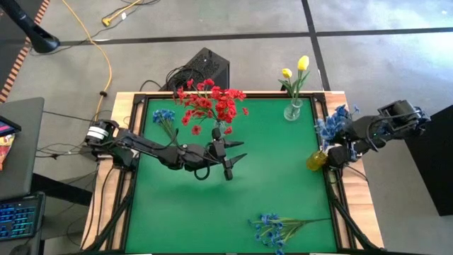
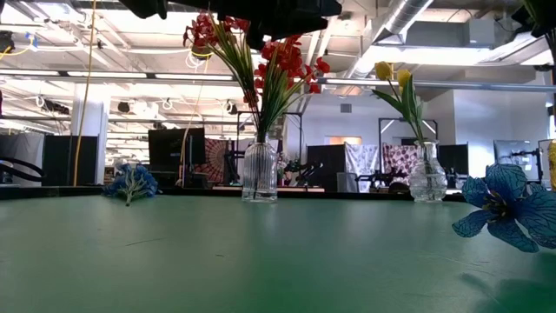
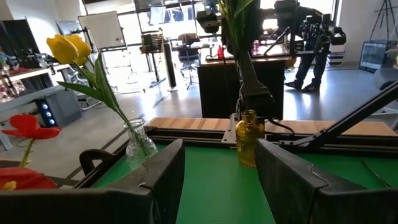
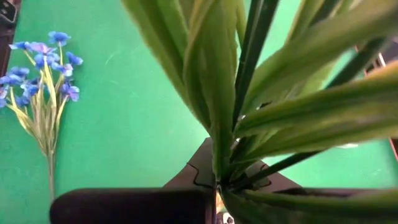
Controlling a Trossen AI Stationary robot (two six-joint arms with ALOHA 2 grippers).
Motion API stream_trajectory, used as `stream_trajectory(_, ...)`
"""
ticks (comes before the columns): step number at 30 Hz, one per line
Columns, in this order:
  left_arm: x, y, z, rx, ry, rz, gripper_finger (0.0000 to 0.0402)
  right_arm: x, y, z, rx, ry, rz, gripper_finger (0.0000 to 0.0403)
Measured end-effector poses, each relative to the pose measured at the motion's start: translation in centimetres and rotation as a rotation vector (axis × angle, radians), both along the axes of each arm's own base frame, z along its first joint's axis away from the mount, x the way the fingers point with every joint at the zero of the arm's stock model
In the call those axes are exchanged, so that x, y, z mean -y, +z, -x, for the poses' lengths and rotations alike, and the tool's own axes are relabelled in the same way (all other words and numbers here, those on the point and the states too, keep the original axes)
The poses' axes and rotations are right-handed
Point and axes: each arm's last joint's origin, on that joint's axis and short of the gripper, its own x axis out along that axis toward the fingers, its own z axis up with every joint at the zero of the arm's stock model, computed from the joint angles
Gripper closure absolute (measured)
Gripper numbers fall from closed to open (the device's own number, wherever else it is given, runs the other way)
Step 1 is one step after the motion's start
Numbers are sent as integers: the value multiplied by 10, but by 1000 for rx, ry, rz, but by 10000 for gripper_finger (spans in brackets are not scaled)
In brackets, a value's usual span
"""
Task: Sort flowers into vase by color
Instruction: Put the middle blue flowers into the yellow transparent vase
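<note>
Red flowers [image 1: 211,101] and yellow flowers [image 1: 296,69] already stood in vases. The right gripper [image 1: 333,150], jaws clamped on a blue spray [image 1: 331,124], hung over the amber vase [image 1: 316,160] at three o'clock. The left gripper [image 1: 232,157] waited mid-bench, jaws apart. Blue sprays lay at five [image 1: 277,227] and ten o'clock [image 1: 163,117], unsorted.

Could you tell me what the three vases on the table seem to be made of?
The red flowers' vase and the yellow flowers' vase look like clear glass: the background shows through. The amber vase looks like tinted, glossy glass, possibly plastic.
</note>
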Motion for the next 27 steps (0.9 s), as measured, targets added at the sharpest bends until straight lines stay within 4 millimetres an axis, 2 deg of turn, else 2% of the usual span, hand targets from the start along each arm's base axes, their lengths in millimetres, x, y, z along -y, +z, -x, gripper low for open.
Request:
stream_trajectory(20,-1,-1,0,-6,2,3,219,-1,-1,0,-17,81,7,359)
stream_trajectory(27,-1,-1,0,-8,2,3,219,-5,-23,-9,-115,122,45,359)
